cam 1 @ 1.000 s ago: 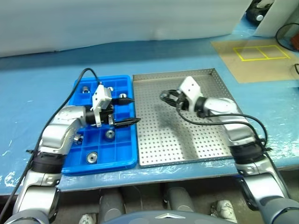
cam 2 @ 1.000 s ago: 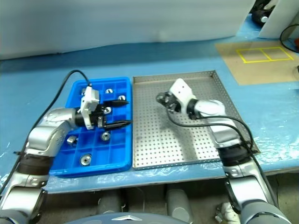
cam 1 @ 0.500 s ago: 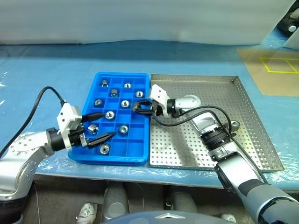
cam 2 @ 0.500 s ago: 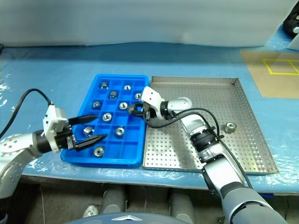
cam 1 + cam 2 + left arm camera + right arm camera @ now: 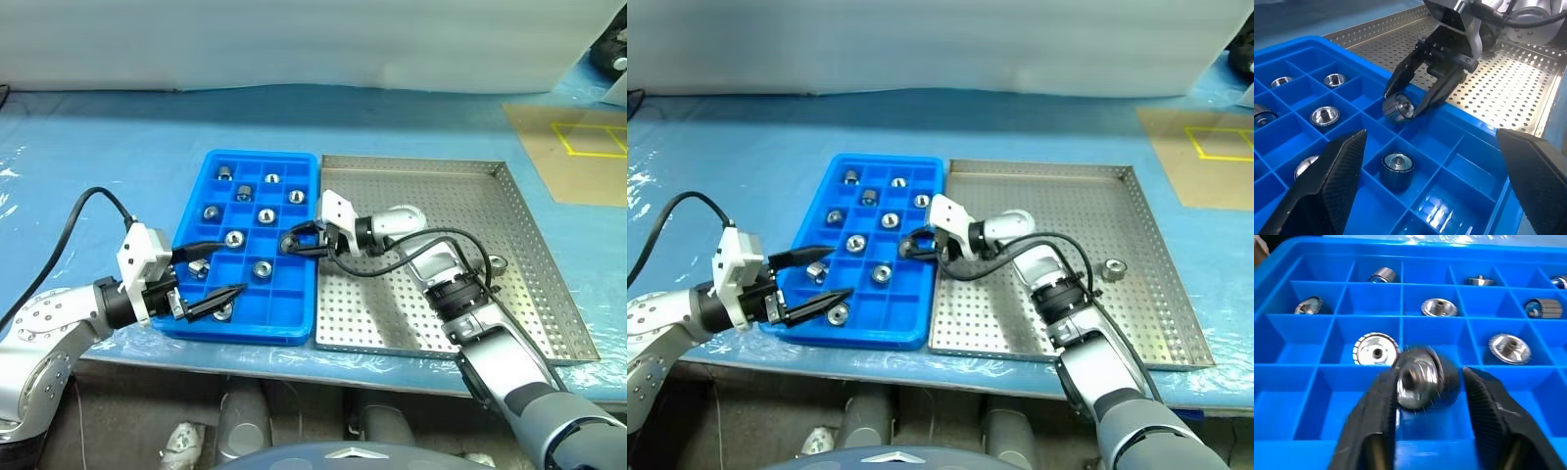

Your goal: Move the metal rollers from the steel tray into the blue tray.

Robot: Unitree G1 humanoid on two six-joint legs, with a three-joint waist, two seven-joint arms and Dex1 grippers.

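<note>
right pincer (image 5: 291,242) over the blue tray (image 5: 297,318), fingers parted, a metal roller (image 5: 1398,107) between them; whether gripped, cannot tell. left pincer (image 5: 210,277) wide open, empty. steel tray (image 5: 509,294) beside.

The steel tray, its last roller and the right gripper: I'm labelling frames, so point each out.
steel tray (image 5: 460,201), left eye view, bare perforated floor.
roller (image 5: 1111,269), right eye view, its top face.
right gripper (image 5: 1413,105), left wrist view, midway between fingertips.

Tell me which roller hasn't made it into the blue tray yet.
The lone roller lying on the steel tray, near its right rim; the others sit in blue tray compartments, save one between the right gripper's fingers.
</note>
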